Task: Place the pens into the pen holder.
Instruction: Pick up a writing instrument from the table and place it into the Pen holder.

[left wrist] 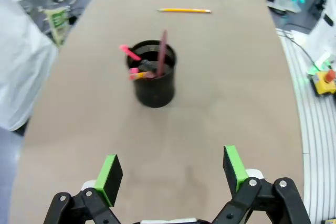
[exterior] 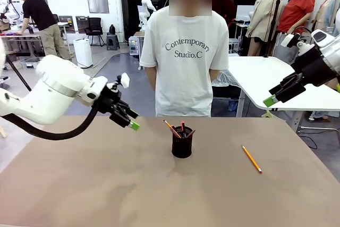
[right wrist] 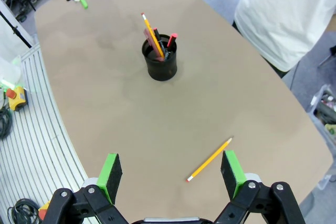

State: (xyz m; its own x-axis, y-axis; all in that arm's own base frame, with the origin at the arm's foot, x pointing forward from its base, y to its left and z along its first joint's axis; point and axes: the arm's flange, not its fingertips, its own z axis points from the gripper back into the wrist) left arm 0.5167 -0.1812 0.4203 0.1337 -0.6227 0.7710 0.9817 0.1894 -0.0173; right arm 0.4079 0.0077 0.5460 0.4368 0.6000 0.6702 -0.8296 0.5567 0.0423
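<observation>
The table (exterior: 79, 184) is just a plain tan-brown top. A person in a white T-shirt (exterior: 183, 62) stands right at its far edge, dead centre in the front view, and the shirt reads "Contemporary Studio.C". Behind them on the right there's a white table (exterior: 255, 73). Way back on the left, another person in a black shirt (exterior: 38, 14) leans over a workbench, with a black office chair (exterior: 95, 27) and a white boxy unit (exterior: 83, 51) on the floor nearby. Off the table's side sits a yellow box with a red button (left wrist: 325, 80), by a white ribbed panel (right wrist: 37, 145) and some dark cables (right wrist: 6, 116).
</observation>
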